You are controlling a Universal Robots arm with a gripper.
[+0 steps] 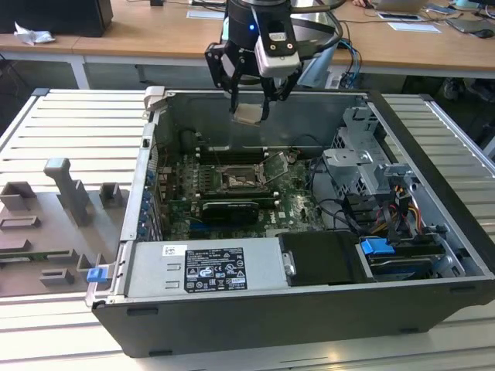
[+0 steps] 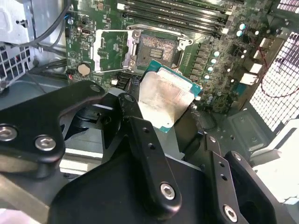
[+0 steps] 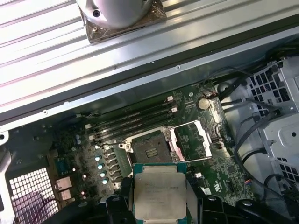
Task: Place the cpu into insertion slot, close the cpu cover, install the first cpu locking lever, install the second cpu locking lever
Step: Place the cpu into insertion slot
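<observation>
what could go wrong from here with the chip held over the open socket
The pincer holds the small square pale-silver chip in the air, clear of the dark square socket with its silvery rim. In the first wrist view the chip's edges look skewed to the socket's, so it may seat askew. The silvery hinged frame cover lies open beside the socket and might catch the pincer coming down.

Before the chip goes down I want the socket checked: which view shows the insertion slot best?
The first wrist view: the insertion slot lies uncovered and nearly face-on beyond the held cpu. The second wrist view shows it slanted; the exterior view shows it small, deep in the case.
</observation>
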